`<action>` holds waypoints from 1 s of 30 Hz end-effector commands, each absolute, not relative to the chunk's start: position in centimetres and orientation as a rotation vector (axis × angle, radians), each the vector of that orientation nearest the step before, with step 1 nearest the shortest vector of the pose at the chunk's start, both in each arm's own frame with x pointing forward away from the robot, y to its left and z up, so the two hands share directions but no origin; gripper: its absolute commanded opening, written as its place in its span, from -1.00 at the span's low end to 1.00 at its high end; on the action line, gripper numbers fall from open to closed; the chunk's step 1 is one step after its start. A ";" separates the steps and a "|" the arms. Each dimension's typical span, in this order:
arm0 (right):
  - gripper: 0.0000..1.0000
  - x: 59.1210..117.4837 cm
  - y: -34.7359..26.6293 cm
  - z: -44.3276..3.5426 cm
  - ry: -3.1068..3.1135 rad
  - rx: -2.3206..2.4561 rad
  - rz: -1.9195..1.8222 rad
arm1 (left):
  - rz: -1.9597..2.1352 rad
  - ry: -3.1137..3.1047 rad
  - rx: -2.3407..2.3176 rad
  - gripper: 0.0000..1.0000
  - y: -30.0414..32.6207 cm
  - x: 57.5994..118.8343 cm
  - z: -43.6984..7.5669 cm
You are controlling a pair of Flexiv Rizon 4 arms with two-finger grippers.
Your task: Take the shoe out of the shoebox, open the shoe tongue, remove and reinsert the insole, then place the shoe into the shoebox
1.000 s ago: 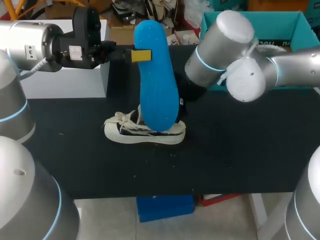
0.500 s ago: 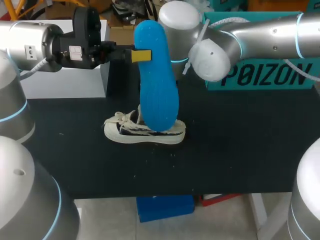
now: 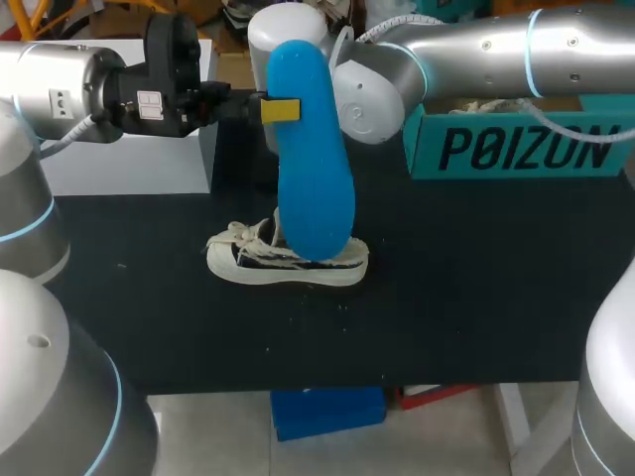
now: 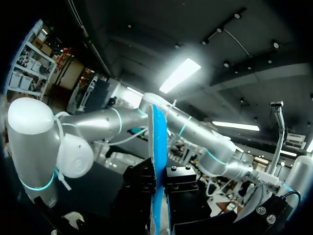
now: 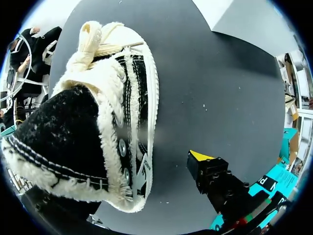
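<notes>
1. The left gripper (image 3: 279, 110) pinches the blue insole (image 3: 314, 174) near its upper end. In the left wrist view its fingers press on both faces of the sheet. Arm and insole hold the same pose as a second ago.
2. The insole hangs upright, its lower end in front of the sneaker (image 3: 288, 260). Whether the two touch cannot be told.
3. The sneaker, black with cream laces and trim, stands on its sole near the middle of the black table (image 3: 476, 307), unmoved over the last second.
4. The right arm (image 3: 476, 45) has swung from in front of the shoebox to the far side of the insole, so its wrist now stands above the sneaker. The right wrist view looks down on the sneaker's laces.
5. The right gripper (image 5: 208, 171) shows only in part beside the sneaker. It is spread, not pinching.
6. The teal shoebox (image 3: 516, 149), at the table's far right, is still partly covered by the arm.
7. Reading: the insole is out, and the right arm appears repositioned to steady the sneaker for reinsertion.
</notes>
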State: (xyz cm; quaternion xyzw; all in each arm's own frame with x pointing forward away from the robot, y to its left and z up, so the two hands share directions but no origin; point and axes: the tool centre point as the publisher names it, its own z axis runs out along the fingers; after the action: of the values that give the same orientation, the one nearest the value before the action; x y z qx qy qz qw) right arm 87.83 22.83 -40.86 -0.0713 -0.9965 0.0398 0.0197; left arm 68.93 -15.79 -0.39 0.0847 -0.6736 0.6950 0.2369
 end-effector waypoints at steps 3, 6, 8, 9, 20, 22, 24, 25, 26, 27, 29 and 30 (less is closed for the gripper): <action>-1.00 88.1 22.9 -41.1 -3.085 -0.224 0.126 | 1.908 -1.847 0.234 -1.00 -15.9 68.9 -0.5; -1.00 88.1 22.9 -41.1 -3.085 -0.224 0.126 | 1.908 -1.847 0.234 -1.00 -15.9 68.9 -0.5; -1.00 88.1 22.9 -41.1 -3.085 -0.224 0.126 | 1.908 -1.847 0.234 -1.00 -15.9 68.9 -0.5; -1.00 88.1 22.9 -41.1 -3.085 -0.224 0.126 | 1.908 -1.847 0.234 -1.00 -15.9 68.9 -0.5; -1.00 88.1 22.9 -41.1 -3.085 -0.224 0.126 | 1.908 -1.847 0.234 -1.00 -15.9 68.9 -0.5; -1.00 88.1 22.9 -41.1 -3.085 -0.224 0.126 | 1.908 -1.847 0.234 -1.00 -15.9 68.9 -0.5; -1.00 88.1 22.9 -41.1 -3.085 -0.224 0.126 | 1.908 -1.847 0.234 -1.00 -15.9 68.9 -0.5; -1.00 88.1 22.9 -41.1 -3.085 -0.224 0.126 | 1.908 -1.847 0.234 -1.00 -15.9 68.9 -0.5; -1.00 87.7 22.9 -40.7 -3.088 -0.197 0.093 | 1.908 -1.847 0.234 -1.00 -15.9 68.9 -0.5; -1.00 87.4 22.8 -40.1 -3.089 -0.193 0.081 | 1.908 -1.847 0.234 -1.00 -15.9 68.9 -0.5; -1.00 87.0 22.2 -38.8 -3.122 -0.240 0.072 | 1.908 -1.847 0.234 -1.00 -15.9 68.9 -0.5; -1.00 86.8 21.8 -38.0 -3.127 -0.256 0.052 | 1.908 -1.847 0.234 -1.00 -15.9 68.9 -0.5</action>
State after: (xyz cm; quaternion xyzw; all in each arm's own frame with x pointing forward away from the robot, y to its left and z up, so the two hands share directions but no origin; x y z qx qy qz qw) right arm 88.08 23.41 -40.36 -0.0765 -0.9965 0.0298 0.0182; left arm 68.93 -15.79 -0.39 0.0847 -0.6736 0.6950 0.2369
